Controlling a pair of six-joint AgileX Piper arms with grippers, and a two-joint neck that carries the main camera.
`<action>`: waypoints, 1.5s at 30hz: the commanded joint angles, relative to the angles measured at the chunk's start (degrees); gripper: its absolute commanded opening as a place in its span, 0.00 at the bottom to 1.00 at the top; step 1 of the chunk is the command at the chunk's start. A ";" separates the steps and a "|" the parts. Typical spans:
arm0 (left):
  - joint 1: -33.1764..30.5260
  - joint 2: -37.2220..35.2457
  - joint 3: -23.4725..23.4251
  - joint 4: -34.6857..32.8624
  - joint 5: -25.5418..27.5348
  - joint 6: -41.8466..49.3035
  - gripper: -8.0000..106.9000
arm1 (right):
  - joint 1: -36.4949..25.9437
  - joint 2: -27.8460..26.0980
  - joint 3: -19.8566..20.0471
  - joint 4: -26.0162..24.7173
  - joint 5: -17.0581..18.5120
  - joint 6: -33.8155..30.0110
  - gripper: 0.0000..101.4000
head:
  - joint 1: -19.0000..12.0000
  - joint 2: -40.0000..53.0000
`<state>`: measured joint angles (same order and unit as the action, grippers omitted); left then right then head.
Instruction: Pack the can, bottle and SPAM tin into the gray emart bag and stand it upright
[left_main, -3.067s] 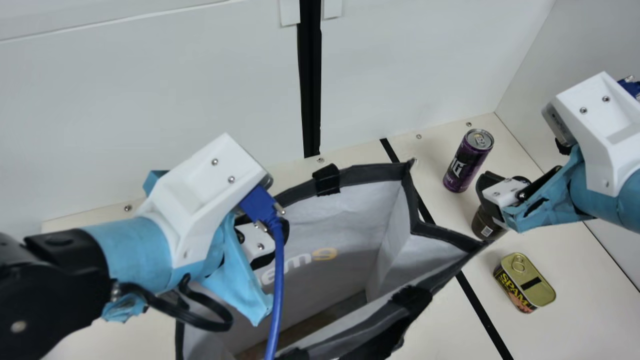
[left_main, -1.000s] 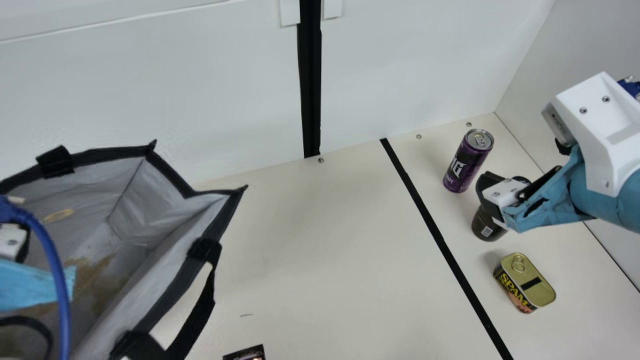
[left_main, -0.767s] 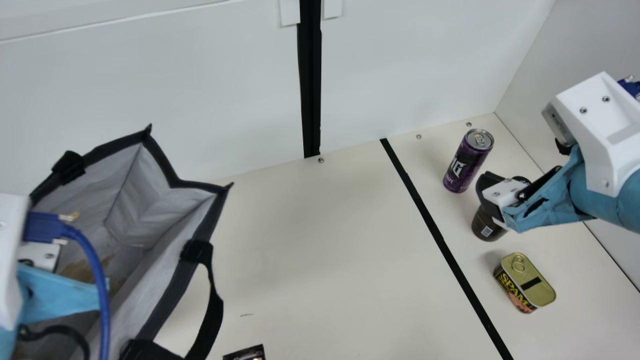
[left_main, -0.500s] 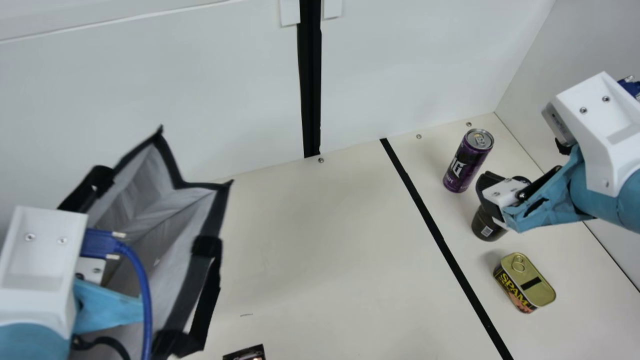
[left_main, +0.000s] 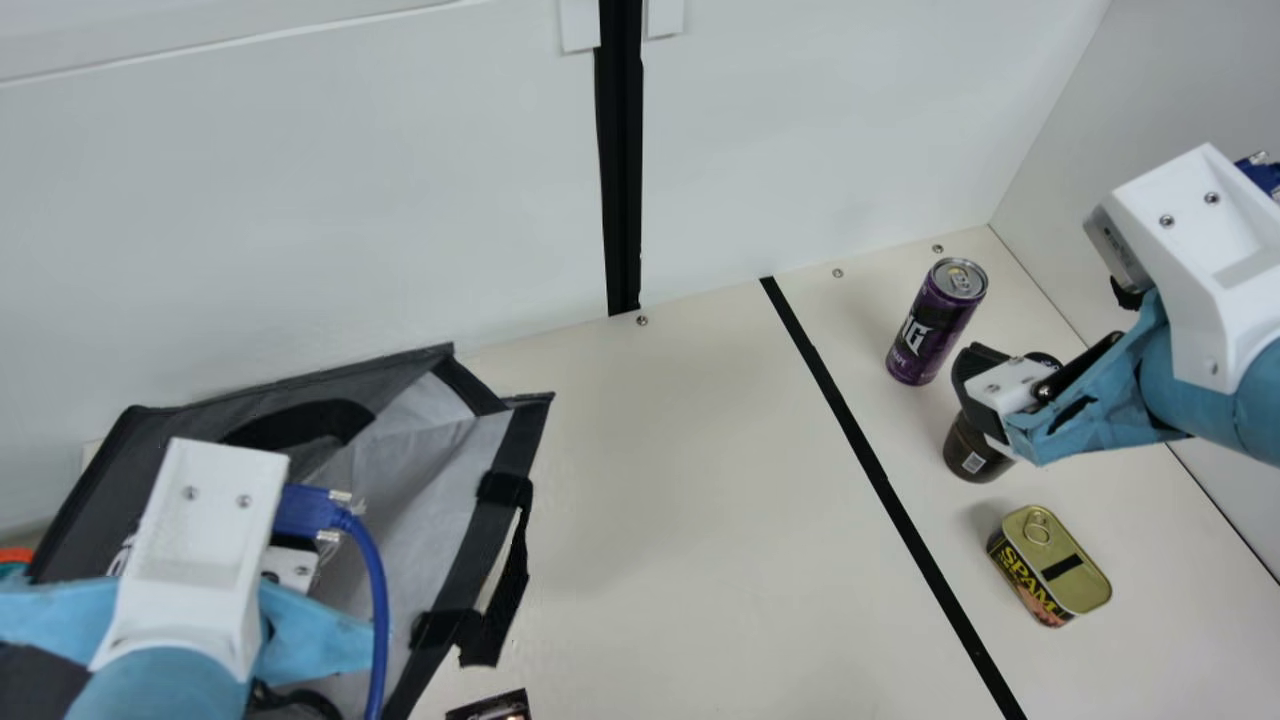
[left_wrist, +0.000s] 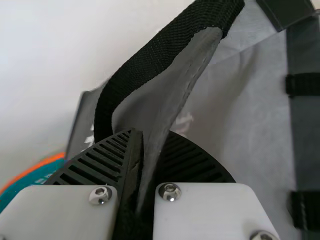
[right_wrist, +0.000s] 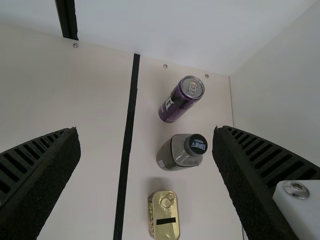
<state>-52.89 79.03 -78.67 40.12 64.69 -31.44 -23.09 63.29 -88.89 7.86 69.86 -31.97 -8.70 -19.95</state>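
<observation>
main view's bottom edge cuts off bag (left_main: 430, 480) and dark item (left_main: 492, 709)

On the table (left_main: 680, 520), the bottle (right_wrist: 172, 152) is flanked from behind by the can (left_main: 925, 335) and from the front by the SPAM tin (left_main: 1060, 565), both set near it and apart. To its left, a tape strip (left_main: 850, 420) is laid, and well beyond that the bag (left_main: 120, 460) is placed. Well left and before the bottle, a partly seen item (left_main: 490, 708) is found. Behind the bottle the back wall (left_main: 350, 200) is placed; to its right, the side wall (left_main: 1180, 100).
</observation>
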 joint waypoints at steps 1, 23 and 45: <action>0.43 0.24 0.25 -2.43 -0.55 0.18 0.00 | 0.00 0.00 0.00 0.00 0.00 0.00 0.94 | -1.30 -0.05; 13.08 1.81 3.81 -38.02 -10.03 13.87 0.00 | 0.00 0.00 0.00 0.00 0.00 0.00 0.94 | -1.30 -0.05; 25.01 3.80 5.32 -64.50 -10.99 29.69 0.00 | 0.00 0.00 0.00 0.00 0.00 0.00 0.94 | -1.30 -0.05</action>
<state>-28.26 82.74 -73.43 -23.07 53.66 -2.18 -23.09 63.29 -88.89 7.86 69.86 -31.97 -8.70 -19.86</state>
